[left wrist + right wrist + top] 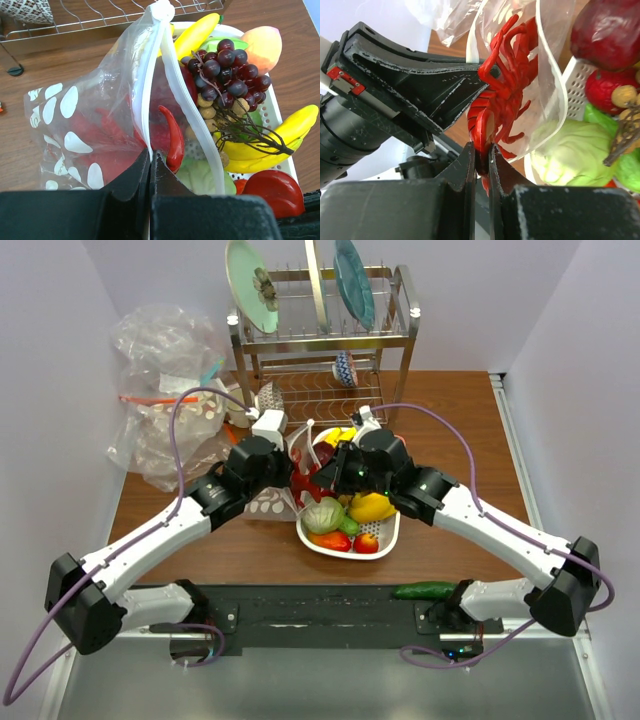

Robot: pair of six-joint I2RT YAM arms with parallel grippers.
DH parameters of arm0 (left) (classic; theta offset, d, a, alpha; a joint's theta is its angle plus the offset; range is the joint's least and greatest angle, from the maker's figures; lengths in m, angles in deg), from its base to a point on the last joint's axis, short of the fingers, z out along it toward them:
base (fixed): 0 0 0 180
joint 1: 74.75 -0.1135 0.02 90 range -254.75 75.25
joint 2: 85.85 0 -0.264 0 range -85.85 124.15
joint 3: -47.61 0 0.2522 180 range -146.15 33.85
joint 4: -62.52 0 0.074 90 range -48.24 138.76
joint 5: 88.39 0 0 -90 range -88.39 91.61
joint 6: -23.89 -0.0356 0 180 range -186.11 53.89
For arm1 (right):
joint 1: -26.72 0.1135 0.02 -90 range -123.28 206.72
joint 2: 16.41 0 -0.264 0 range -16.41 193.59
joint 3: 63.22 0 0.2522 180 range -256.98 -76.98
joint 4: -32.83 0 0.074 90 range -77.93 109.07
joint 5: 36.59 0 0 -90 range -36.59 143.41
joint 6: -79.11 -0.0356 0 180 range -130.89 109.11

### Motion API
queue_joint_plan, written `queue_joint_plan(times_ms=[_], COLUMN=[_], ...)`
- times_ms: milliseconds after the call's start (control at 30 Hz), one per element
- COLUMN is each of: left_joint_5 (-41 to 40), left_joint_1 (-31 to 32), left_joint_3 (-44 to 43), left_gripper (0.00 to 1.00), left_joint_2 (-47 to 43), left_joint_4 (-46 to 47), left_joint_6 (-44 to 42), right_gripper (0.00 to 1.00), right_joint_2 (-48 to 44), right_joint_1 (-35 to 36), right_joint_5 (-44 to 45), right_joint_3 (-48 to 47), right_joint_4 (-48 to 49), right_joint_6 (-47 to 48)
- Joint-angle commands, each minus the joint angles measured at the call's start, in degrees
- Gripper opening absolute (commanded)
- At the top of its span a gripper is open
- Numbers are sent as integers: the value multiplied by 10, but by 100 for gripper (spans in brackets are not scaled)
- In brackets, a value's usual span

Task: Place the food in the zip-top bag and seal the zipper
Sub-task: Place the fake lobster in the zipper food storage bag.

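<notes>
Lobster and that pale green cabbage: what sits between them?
The clear wall of the zip-top bag hangs between the red lobster and the cabbage; the right wrist view shows it.

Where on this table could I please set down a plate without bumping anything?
Bare wood right of the tray, towards the wall, and a strip on its near side. Crowded: the centre, around tray and dotted bag; the back, with rack and bulky bag.

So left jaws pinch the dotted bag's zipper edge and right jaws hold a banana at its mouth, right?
No: the right jaws hold the red lobster, not a banana; the right wrist view shows it. The rest stands.
</notes>
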Motion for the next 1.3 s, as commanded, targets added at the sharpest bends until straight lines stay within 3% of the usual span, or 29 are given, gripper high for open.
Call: queue_joint_plan(times_ms=[0,333,533,767,867,1067,1267], left_joint_5=[16,43,38,53,53,7,-90], left_joint_1=[6,19,42,57,75,123,177], left_joint_3=[8,-19,33,75,68,64,72], left_gripper=[0,0,0,0,0,0,0], left_joint_2=[5,-34,-79,-122,-126,-112,-89], left_joint_4=[34,27,55,87,90,64,48], left_joint_6=[11,-13,-58,-103,-126,-147,-145], right_gripper=[0,0,0,0,0,0,0], right_joint_2=[-18,12,34,84,97,107,83], right_joint_1=[3,-13,-79,-80,-81,-89,-145], right_joint_5=[19,-22,-191,-235,-249,-248,-293], right_joint_3=[-49,-29,29,-29,-28,-88,-85], right_joint_4=[14,42,168,107,124,61,69], right_joint_6=[27,-16,-121,-84,-88,-47,-68])
